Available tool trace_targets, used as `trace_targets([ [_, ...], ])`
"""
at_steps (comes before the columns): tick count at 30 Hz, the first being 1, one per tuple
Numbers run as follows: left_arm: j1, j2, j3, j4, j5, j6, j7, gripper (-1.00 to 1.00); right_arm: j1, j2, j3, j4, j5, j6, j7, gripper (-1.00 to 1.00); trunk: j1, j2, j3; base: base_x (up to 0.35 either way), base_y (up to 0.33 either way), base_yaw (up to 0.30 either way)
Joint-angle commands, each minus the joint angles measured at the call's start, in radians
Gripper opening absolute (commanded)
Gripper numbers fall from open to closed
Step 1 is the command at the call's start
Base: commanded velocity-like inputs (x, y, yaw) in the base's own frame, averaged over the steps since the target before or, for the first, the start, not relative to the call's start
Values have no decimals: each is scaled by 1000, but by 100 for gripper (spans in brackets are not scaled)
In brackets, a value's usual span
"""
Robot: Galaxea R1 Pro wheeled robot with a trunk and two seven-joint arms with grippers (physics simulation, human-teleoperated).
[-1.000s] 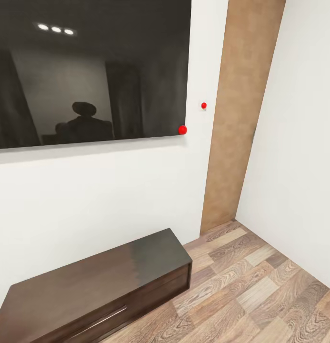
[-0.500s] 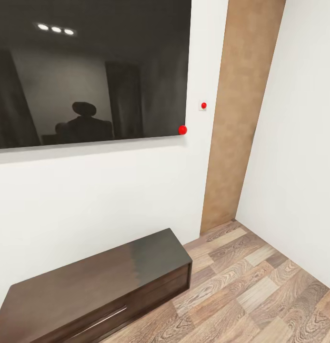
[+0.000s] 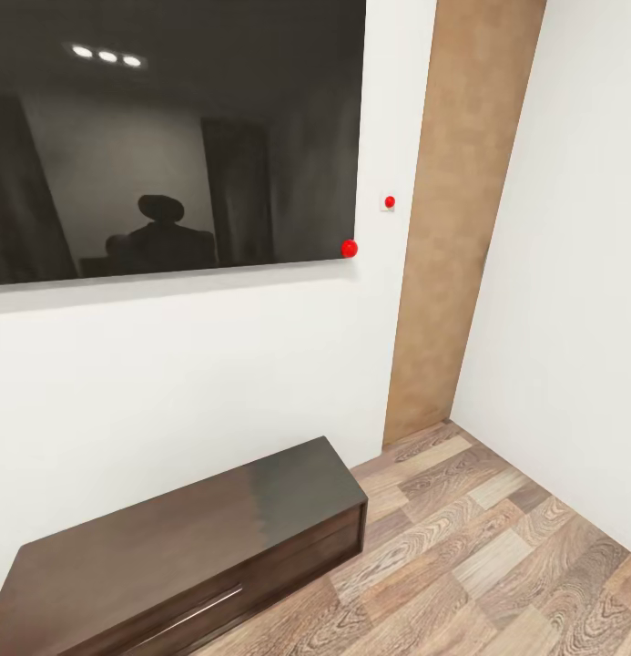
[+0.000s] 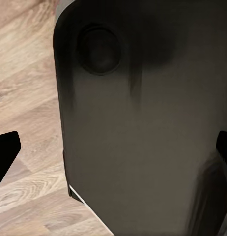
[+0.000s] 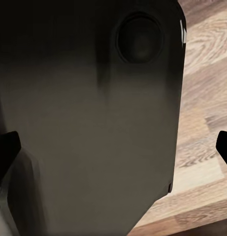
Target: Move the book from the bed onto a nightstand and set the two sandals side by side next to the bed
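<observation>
Both pincers hang spread apart, with nothing between their fingers. By the left wrist view, the left pincer (image 4: 113, 152) shows two black fingertips (image 4: 6, 155) at opposite edges of the frame, well apart, with a dark grey rounded panel of the robot's body (image 4: 143, 128) between them and wood-grain floor (image 4: 30, 93) beside it. A round recess (image 4: 99, 49) sits in that panel.

By the right wrist view, the right pincer (image 5: 113, 152) likewise has its black fingertips (image 5: 6, 150) wide apart at the frame's edges, facing a similar dark panel (image 5: 89, 113) with a round recess (image 5: 138, 39), and plank floor (image 5: 204, 128) alongside.

The head view faces a white wall (image 3: 197, 374) carrying a large dark screen (image 3: 169, 137), which reflects ceiling lights and a dim silhouette. Below stands a long low dark wooden cabinet (image 3: 178, 547) on the patterned wood floor (image 3: 497, 556). A tan wooden strip (image 3: 452, 219) runs up the corner. Book, bed, nightstand and sandals lie outside these pictures, so their places cannot be told.
</observation>
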Motion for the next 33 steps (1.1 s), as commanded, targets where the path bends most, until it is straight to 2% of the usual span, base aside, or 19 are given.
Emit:
trace_targets([
  [1,0,1,0,-2,1,6,-3,100,0,0,-2,0,-1,-1,0,100,0,0,-1,0,0,0],
  [13,0,11,3,-3,1,-2,-3,100,0,1,3,0,1,3,10,100,0,0,-1,0,4,0],
  [23,0,12,4,-4,2,-9,-3,100,0,1,2,0,-1,-7,8,100,0,0,-1,0,137,0],
  [33,0,11,3,-4,2,-11,-3,100,0,-1,-3,0,-4,-7,11,100,0,0,-1,0,30,-51],
])
